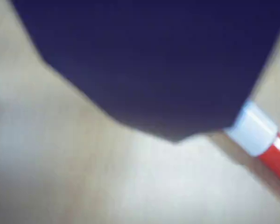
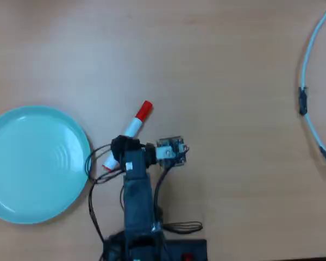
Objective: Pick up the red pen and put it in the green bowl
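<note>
Right now I have the pincer low over the table, sitting across the middle of the pen. From overhead, the pen lies at a slant: its red cap sticks out up and to the right of the pincer, and the white end of the barrel shows down and to the left of it, beside a black cable. The pen looks to be lying on the table, though I cannot see contact under the arm.

On the wrist view a dark blue blur, part of the pincer, fills the upper half of the picture. Just past its lower right edge I see the pen's white barrel and then red, running off to the right edge. Everything there is out of focus.

I cannot tell whether the pincer is clenched on the pen or released; neither camera shows me both tips.

Overhead, the bowl sits to the left of the pincer, near but apart from the pen. A thin white hoop curves along the far right edge, well apart from the pincer.
</note>
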Motion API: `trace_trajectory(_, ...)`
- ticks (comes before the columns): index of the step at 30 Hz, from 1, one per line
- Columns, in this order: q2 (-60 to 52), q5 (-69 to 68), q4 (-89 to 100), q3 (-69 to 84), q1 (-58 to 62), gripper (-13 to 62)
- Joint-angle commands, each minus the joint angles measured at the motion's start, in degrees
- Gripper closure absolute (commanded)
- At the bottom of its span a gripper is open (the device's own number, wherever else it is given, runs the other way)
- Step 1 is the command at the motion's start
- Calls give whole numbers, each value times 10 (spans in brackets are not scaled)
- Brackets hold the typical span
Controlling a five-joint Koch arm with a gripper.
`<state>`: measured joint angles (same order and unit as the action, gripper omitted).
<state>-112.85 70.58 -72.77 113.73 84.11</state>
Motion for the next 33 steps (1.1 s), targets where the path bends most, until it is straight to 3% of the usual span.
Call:
trace_trajectory(1,39,13,-47,-83,-1,62)
trace_trajectory(9,163,-11,-146,-207,-8,56)
trace_trajectory(15,197,-94,-146,-211,-34,56)
trace_trajectory(33,333,-157,-149,-278,-91,55)
